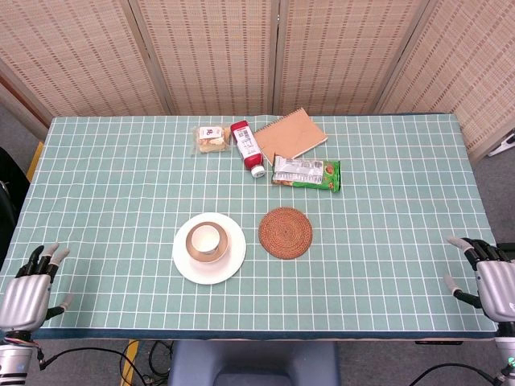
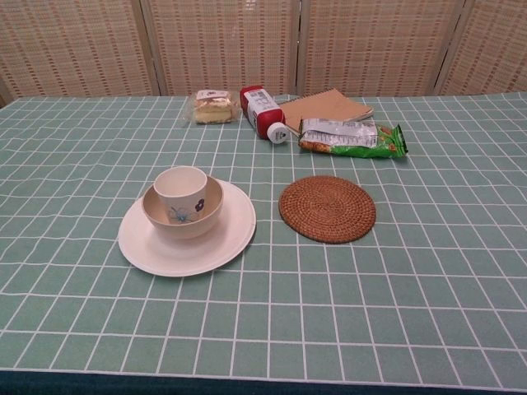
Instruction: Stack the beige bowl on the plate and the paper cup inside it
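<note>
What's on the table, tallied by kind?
Tableware: 3 - plate, bowl, cup
Food and drink: 3 - sandwich pack, bottle, snack bag
Other: 2 - notebook, coaster
Total: 8

The round white plate (image 2: 226,239) lies near the table's front left, carrying the upright beige bowl (image 2: 206,210) with the white paper cup (image 2: 181,187) standing inside.
</note>
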